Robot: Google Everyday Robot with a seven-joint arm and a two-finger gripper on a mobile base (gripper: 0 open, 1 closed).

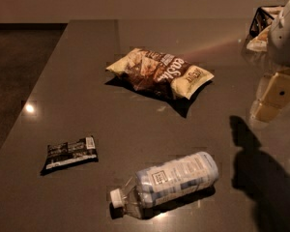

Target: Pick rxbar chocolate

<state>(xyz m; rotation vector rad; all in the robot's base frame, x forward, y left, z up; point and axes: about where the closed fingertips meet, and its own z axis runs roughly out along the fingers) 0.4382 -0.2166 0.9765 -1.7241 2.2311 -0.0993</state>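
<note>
One rxbar chocolate (pixel 70 152) (lower left), one chip bag (pixel 159 71) and one bottle (pixel 169 180) are counted on the single table (pixel 87 57); one gripper (pixel 273 98) is seen at the right edge.

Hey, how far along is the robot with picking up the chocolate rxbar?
Nothing looks done yet. The rxbar chocolate lies flat on the table near its left edge, untouched. The claw hangs at the far right, well apart from it. Left: reach across, grasp, lift.
</note>
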